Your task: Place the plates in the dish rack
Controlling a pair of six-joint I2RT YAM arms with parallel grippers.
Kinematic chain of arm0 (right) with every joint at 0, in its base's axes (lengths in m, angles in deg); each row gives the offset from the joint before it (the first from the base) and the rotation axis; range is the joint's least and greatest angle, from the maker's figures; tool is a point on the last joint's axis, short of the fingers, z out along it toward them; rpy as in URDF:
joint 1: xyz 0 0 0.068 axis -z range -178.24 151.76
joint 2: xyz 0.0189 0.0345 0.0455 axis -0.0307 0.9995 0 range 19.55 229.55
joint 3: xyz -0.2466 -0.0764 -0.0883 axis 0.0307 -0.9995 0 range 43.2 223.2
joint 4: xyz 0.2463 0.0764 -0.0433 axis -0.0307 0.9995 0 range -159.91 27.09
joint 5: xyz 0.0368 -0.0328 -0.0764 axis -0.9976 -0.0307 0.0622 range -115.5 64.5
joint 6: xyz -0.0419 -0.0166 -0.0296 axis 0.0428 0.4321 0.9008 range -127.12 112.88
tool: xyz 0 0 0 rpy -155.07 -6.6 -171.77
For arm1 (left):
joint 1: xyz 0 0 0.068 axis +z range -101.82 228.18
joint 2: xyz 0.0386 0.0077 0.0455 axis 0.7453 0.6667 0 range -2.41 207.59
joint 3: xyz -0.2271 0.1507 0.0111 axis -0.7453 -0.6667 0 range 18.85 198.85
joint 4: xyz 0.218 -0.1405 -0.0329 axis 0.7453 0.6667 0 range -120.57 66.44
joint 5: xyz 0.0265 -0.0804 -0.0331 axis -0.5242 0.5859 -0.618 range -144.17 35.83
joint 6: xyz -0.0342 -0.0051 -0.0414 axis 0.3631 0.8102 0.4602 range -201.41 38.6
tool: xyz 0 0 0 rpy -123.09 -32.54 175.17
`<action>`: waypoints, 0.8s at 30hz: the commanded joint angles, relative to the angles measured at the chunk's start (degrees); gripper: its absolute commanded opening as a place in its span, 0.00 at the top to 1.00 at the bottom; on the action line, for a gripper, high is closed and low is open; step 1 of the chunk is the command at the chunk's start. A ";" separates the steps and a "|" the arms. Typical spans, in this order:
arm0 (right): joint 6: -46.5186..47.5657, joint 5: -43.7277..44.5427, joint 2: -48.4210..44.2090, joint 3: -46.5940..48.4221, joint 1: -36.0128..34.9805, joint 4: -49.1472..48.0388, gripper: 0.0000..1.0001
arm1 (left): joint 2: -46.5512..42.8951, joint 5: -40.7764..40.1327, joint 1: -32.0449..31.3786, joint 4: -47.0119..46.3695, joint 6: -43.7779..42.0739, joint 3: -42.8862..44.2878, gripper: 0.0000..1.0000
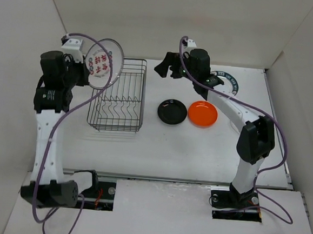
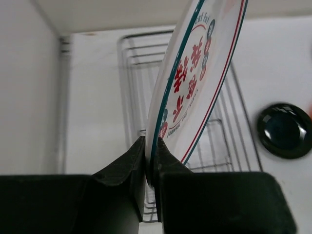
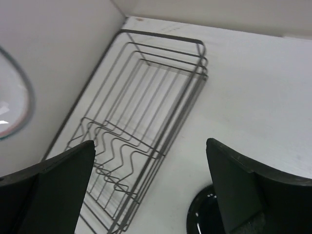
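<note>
My left gripper [image 1: 87, 71] is shut on the lower rim of the white plate with red marks [image 1: 103, 63] and holds it on edge above the far left end of the dish rack [image 1: 143, 99]. In the left wrist view the jaws [image 2: 150, 141] pinch the plate's [image 2: 195, 83] edge, with the rack [image 2: 136, 53] below. My right gripper [image 1: 165, 69] is open and empty, hovering right of the rack's far end. The black plate [image 1: 172, 111] and orange plate [image 1: 203, 113] lie flat right of the rack. The dark-rimmed plate [image 1: 228, 82] is partly hidden under my right arm. I cannot make out the clear plate.
White walls close the table in at the back and on both sides. The right wrist view shows the rack [image 3: 195, 78] with its upright prongs, no plates in it, and the black plate [image 3: 204, 219] between the open fingers. The black plate also shows in the left wrist view [image 2: 284, 129].
</note>
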 commanded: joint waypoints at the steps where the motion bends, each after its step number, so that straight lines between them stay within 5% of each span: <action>1: 0.48 13.75 -3.33 -0.47 -2.26 4.99 0.00 | -4.44 -22.50 0.18 -4.73 1.93 -2.09 1.00; 7: 0.48 21.67 -2.19 2.87 -4.19 14.66 0.00 | -5.85 -32.71 0.18 -4.73 0.08 -6.84 1.00; 24: -0.57 23.88 -4.04 -1.00 -1.82 17.66 0.00 | 0.92 -26.83 -0.44 0.46 2.63 -9.82 1.00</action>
